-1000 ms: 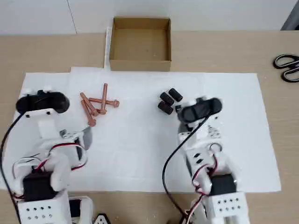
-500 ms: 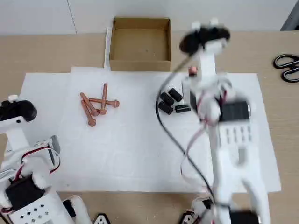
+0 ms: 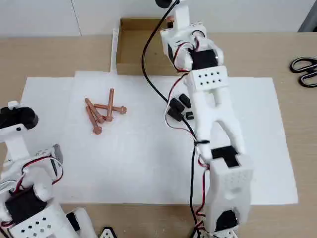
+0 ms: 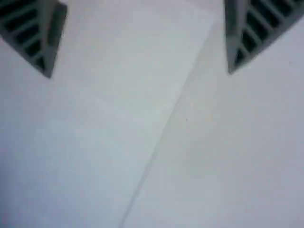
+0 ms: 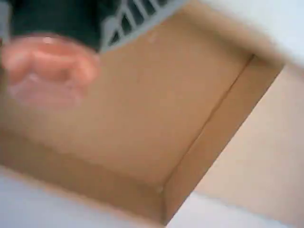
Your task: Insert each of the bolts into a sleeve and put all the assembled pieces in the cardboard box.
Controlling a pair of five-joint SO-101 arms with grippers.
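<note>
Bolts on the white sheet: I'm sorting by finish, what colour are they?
Copper coloured; the bolts show best in the high view.

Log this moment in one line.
right gripper: shut on bolt, over box | left gripper: open, over paper | loose bolts, sleeves: on paper

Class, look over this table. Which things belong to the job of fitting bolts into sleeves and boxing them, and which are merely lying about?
Belong to the job: loose bolts; black sleeves; cardboard box; one bolt held over the box.

Lying about: scissors; white sheet under the parts.
</note>
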